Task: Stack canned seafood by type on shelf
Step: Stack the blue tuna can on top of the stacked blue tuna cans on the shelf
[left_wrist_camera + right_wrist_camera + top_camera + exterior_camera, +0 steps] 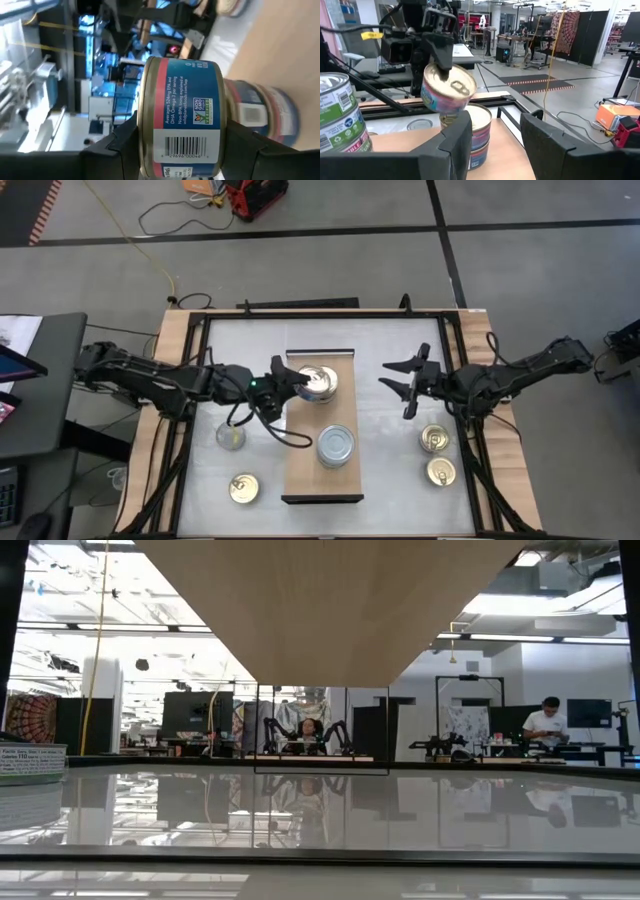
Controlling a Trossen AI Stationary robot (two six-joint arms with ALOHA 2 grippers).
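Note:
The light-wood shelf (300,470) lies along the middle of the table. At its far end stands a short stack of cans (479,131). Just above that stack my left gripper (298,383) is shut on a blue-labelled can with a gold pull-tab lid (447,90). A second stack with a silver lid (336,446) and green labels (340,117) stands farther toward the near end. My right gripper (398,378) hangs open to the right of the shelf, holding nothing. My left gripper pinches the can by its two flat faces, one finger on the gold lid (441,70) and the other on the bottom (235,135). The fingers come level from the table's left. The can is tilted over the far stack; whether its lower edge touches the stack I cannot tell.
Loose cans stand on the white tabletop: a silver-lidded one (231,434) and a gold-lidded one (244,488) left of the shelf, two gold-lidded ones (434,439) (441,471) to its right. A dark frame borders the table (190,410).

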